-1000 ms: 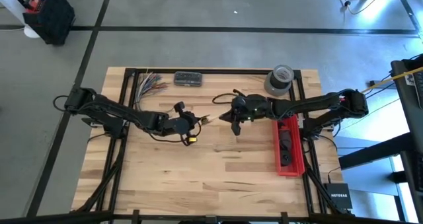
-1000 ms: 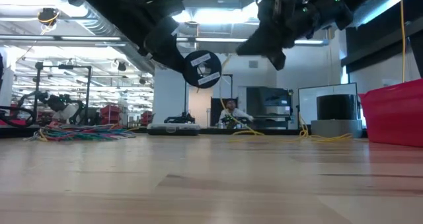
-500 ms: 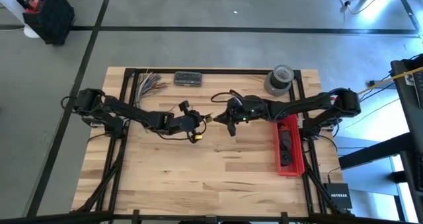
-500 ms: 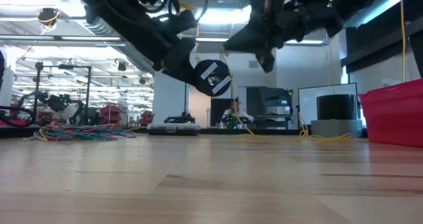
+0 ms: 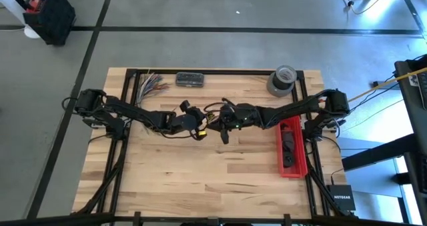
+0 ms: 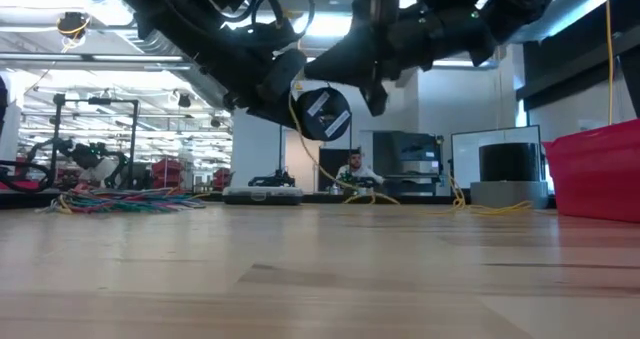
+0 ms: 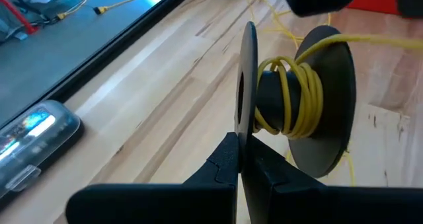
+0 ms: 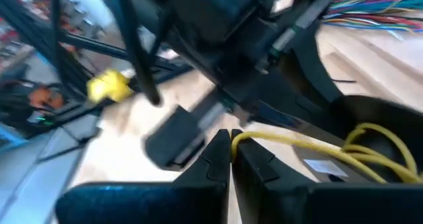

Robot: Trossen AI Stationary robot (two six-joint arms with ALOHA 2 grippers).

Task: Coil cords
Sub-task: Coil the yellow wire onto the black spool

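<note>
A black spool (image 7: 291, 105) with yellow cord (image 7: 295, 95) wound around its hub hangs above the middle of the table (image 5: 220, 166). My left gripper (image 5: 198, 124) is shut on one of its flanges. My right gripper (image 5: 215, 119) sits close beside the spool, on the side toward the table's right edge, and is shut on the cord (image 8: 291, 142), which runs from its fingers to the spool. In the low view the spool (image 6: 323, 114) hangs well clear of the wood. Slack cord (image 7: 277, 16) trails over the table beyond the spool. My left gripper pinches the thin rim of the spool's nearer flange (image 7: 246, 121) between its two fingers, edge-on. It comes slanting down from the table's left. The spool is lifted clear of the table, with its axle about level. My right gripper pinches a single strand of the cord (image 8: 235, 139) at its fingertips, a short way from the spool. It comes nearly level from the table's right. From the fingers the strand runs in a gentle curve to the windings on the hub (image 8: 370, 159).
A red bin (image 5: 291, 146) stands at the right, and a roll of grey tape (image 5: 282, 80) beyond it, near the far edge. A dark case (image 5: 190, 79) and a bundle of multicoloured wires (image 5: 152, 85) lie along the far edge. Bare wood lies on the near side of both grippers.
My right gripper has moved toward the table's left and down, closing in on the spool. My left gripper has carried the spool a little toward the table's right and down, and the spool has turned somewhat. Both grippers have stayed shut.
</note>
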